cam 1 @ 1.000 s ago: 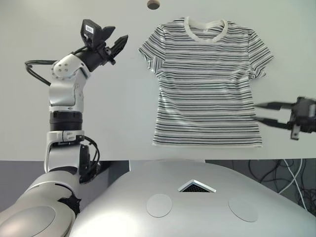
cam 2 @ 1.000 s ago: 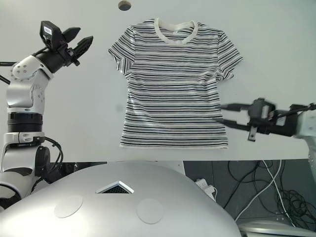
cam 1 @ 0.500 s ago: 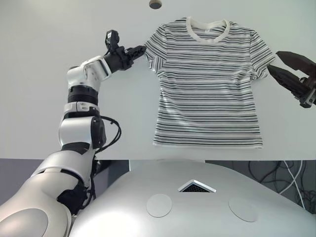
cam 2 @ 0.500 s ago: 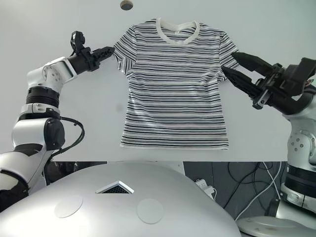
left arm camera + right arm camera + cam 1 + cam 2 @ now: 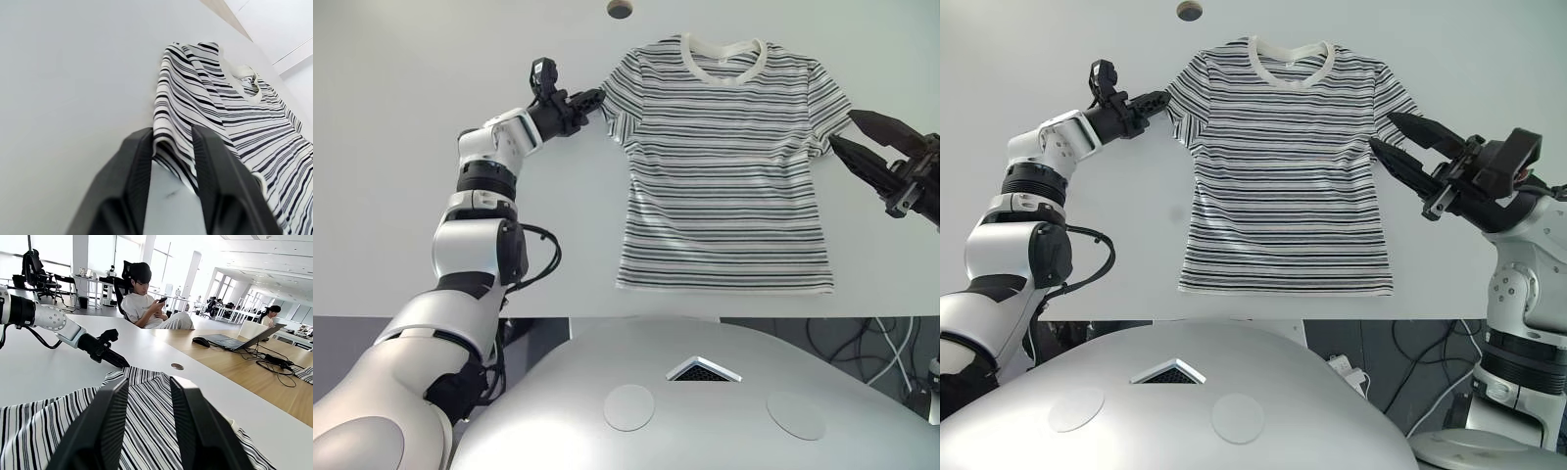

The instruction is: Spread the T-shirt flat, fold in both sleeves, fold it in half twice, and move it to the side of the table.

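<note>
Table (image 5: 401, 196): white, flat; it carries the T-shirt.
T-shirt (image 5: 724, 166): striped, lying spread out in the middle of the table, front up, both sleeves out to the sides and unfolded.
Hem (image 5: 724, 284): the nearest part of the shirt, running straight along, just inside the table's near edge.
Right gripper (image 5: 1381, 129): at the shirt's right side, level with the armpit. Its two fingers are partly open and hold nothing. The tips point in toward the right sleeve (image 5: 832, 113) and lie at its lower edge; they are well above the cloth and do not touch it.
Left gripper (image 5: 590, 101): a little farther off, at the outer edge of the left sleeve (image 5: 612, 103), arm stretched out over the table. The fingers are parted, and the left wrist view shows the sleeve's edge lying in the gap between them, not yet pinched.
Collar (image 5: 724, 54): pale ribbed band at the far end of the shirt, pointing away from the robot.
Hole (image 5: 619, 9): small round opening in the table, beyond the left sleeve, well apart from the shirt.
</note>
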Robot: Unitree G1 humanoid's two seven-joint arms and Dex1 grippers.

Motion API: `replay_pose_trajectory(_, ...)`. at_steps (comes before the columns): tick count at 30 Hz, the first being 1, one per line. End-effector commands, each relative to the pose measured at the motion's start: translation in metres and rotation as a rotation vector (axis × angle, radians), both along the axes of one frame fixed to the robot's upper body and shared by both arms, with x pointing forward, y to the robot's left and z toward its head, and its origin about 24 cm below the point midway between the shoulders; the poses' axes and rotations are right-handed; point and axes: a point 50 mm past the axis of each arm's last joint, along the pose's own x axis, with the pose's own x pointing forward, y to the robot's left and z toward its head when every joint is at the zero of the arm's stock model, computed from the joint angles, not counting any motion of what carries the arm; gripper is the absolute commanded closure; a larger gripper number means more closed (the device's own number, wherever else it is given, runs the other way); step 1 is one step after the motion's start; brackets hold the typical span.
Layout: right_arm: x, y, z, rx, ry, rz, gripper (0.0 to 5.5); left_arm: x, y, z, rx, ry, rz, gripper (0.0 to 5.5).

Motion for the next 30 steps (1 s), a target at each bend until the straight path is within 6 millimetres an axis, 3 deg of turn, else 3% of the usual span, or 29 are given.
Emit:
replay_pose_trajectory(1, 0.0, 0.003, 0.0, -0.013, -0.013, 0.003, 3.9, -0.006, 0.006, -0.01, 0.044, 0.064, 0.015, 4.78)
replay_pose_trajectory(6, 0.0, 0.003, -0.003, -0.018, -0.012, -0.002, 3.9, -0.005, 0.008, -0.007, 0.024, 0.055, 0.019, 5.49)
replay_pose_trajectory(12, -0.001, 0.003, -0.007, -0.012, -0.01, -0.01, 3.9, 0.0, 0.005, 0.007, -0.02, -0.011, -0.005, 5.49)
replay_pose_trajectory(21, -0.002, 0.005, -0.016, -0.025, 0.006, -0.006, 3.9, -0.01, -0.024, 0.056, -0.084, -0.287, -0.133, 5.49)
replay_pose_trajectory(25, -0.002, 0.007, -0.019, -0.037, 0.007, -0.006, 3.9, -0.024, -0.054, 0.043, 0.022, -0.28, -0.254, 5.49)
replay_pose_trajectory(30, -0.001, 0.011, -0.023, -0.038, 0.004, -0.007, 3.9, -0.025, -0.091, 0.022, 0.167, -0.208, -0.341, 5.49)
